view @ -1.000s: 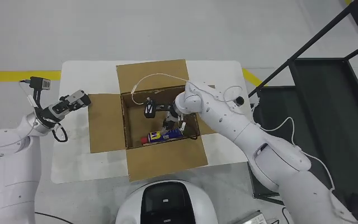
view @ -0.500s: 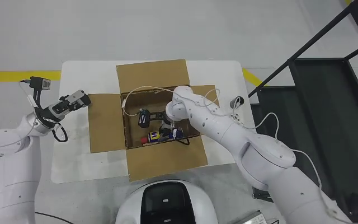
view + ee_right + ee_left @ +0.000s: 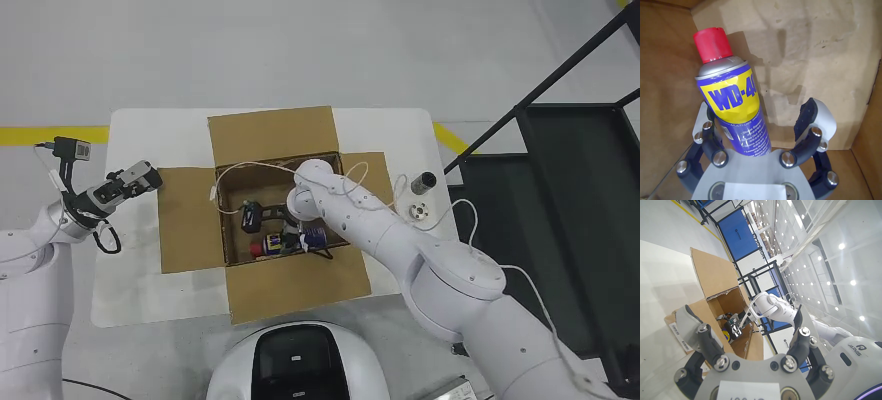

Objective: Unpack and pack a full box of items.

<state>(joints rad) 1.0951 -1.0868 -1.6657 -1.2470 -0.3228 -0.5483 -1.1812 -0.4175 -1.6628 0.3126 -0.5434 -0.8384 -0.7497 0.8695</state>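
An open cardboard box [image 3: 190,222] stands mid-table with its flaps spread. Inside, near the front wall, lies a blue and yellow spray can [image 3: 284,243] with a red cap [image 3: 712,44]. My right gripper [image 3: 757,108] is down in the box, open, with the spray can [image 3: 730,91] between its fingers. The can lies close against one finger, and the other finger [image 3: 807,113] stands well apart from it. From the left wrist view this gripper [image 3: 725,318] appears inside the box [image 3: 715,275]. My left gripper [image 3: 140,178] hovers over the table's left part, open and holding nothing.
On the table right of the box sit a small dark cylinder [image 3: 425,182] and a round white piece [image 3: 418,210]. A white cable [image 3: 250,165] loops over the box. A dark metal rack [image 3: 560,190] stands off the table's right side.
My right arm has swung left and gone lower into the box, bringing its open fingers around the spray can. The left arm has kept still.
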